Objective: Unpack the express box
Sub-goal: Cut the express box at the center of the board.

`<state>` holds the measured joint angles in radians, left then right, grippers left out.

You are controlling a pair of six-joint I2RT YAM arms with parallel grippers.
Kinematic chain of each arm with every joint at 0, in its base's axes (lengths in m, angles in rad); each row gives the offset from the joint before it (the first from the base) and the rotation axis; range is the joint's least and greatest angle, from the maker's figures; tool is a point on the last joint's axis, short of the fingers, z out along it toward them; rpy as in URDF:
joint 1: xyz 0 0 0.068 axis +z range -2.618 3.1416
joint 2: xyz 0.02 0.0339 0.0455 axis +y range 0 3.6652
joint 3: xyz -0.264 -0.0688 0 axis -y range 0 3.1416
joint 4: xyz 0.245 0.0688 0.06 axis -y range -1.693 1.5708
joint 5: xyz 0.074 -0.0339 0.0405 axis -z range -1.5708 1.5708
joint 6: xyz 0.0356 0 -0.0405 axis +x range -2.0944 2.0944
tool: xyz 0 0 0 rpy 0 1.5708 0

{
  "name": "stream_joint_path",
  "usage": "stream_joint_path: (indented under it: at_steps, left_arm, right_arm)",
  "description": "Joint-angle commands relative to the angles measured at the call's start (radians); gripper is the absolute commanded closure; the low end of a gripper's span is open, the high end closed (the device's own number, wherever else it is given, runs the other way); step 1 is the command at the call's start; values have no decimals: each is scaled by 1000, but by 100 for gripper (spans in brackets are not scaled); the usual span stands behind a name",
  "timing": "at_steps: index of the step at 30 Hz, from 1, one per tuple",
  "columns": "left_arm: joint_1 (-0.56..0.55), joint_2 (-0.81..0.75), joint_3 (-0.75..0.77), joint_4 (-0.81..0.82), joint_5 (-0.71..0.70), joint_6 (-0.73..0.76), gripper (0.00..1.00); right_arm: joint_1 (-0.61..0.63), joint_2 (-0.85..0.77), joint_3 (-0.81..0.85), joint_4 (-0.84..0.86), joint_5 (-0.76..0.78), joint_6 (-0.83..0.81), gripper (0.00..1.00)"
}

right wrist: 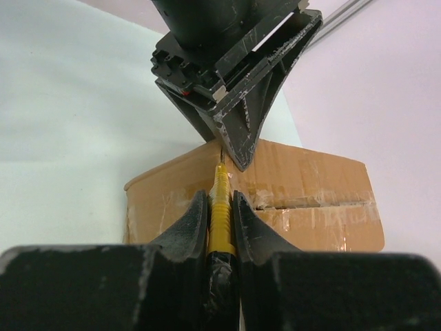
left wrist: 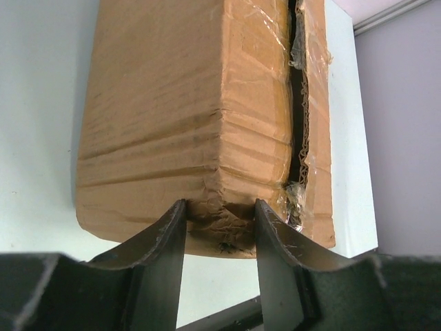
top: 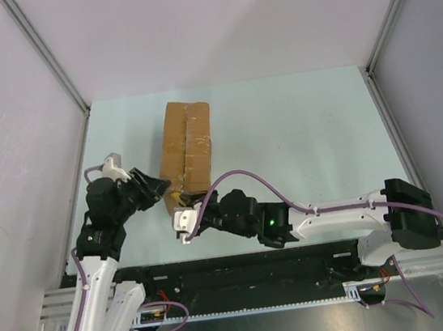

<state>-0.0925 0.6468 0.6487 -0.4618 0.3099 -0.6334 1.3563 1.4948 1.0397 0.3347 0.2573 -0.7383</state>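
The large rectangular brown cardboard express box (top: 187,141) lies at the centre of the top view on the pale green tabletop (top: 307,130), its long axis running up the frame. The left gripper (top: 157,187) sits at the box's lower left corner. In the left wrist view its two black fingers (left wrist: 165,241) straddle that crumpled corner about half open, pressing on either side, so it is pinching the box. The right gripper (right wrist: 220,200), at the bottom centre of its own view, is clamped narrowly on a slim yellow utility knife (right wrist: 220,183). The knife's tip points at the box's near upper edge, just below the left gripper.

The taped centre seam (left wrist: 298,103) already gapes as a dark slit up the right side of the left wrist view. The step in hand looks like finishing the cut at the near end.

To do it well:
- The left pinch should hold firm so the box cannot slide away up the frame.
- The blade should enter shallow at the seam line rather than the flap face. This spares whatever is inside, which cannot be seen.
- The stroke should run along the slit and stay away from the left fingers, which are very near the tip.
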Motion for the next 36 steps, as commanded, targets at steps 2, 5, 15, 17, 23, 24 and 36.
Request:
stream_joint_path:
  at_steps: [2,5,15,17,23,24,36]
  left_arm:
    - [17,65,-34,-187,-155,47,79]
    - [16,74,-34,-187,-158,49,80]
    - [17,102,-21,-195,-189,66,93]
    - [16,111,-17,-195,-187,72,94]
    - [16,126,-1,-195,-196,96,97]
    - [16,131,0,-195,-196,100,98]
    - [16,155,25,-193,-195,152,100]
  right_arm:
    - [-28,-34,-89,-186,218,-39,100]
    - [-29,-50,-102,-189,218,-50,100]
    - [-14,-77,-135,-180,204,-93,100]
    - [-14,-80,-133,-181,206,-102,100]
    - [-31,-80,-147,-195,209,-119,100]
    - [-34,-82,-150,-198,212,-122,100]
    - [-100,-102,-194,-211,230,-197,100]
